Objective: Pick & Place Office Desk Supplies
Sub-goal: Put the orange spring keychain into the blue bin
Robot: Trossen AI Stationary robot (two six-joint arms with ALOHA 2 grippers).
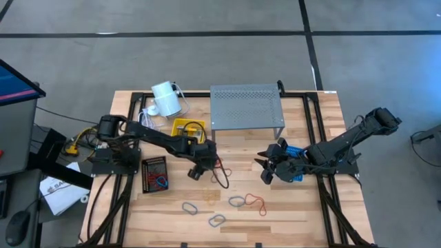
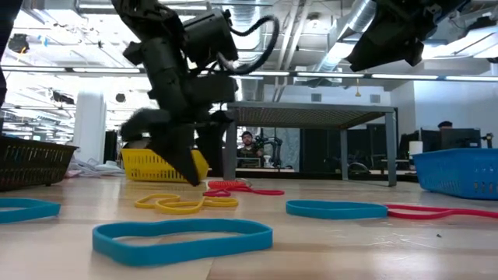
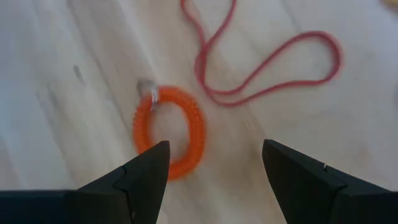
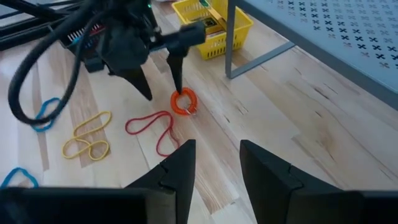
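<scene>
An orange coil ring [image 3: 171,134] with a small metal loop lies flat on the wood, next to a red rubber band [image 3: 267,62]. My left gripper [image 3: 214,168] hangs open just above them and points steeply down. One fingertip stands close beside the ring [image 4: 184,101], touching nothing. More bands lie on the table: yellow [image 4: 87,140], blue [image 2: 183,237], red [image 2: 443,210]. My right gripper [image 4: 214,165] waits raised toward the table's right, above the blue basket [image 1: 295,160], fingers apart with nothing between them.
A yellow basket [image 1: 187,129] stands behind the left gripper and a dark basket [image 1: 155,173] with bands to its left. The grey perforated shelf [image 1: 247,107] and a white cylinder [image 1: 165,98] stand at the far side. Loose bands [image 1: 238,201] lie toward the near edge.
</scene>
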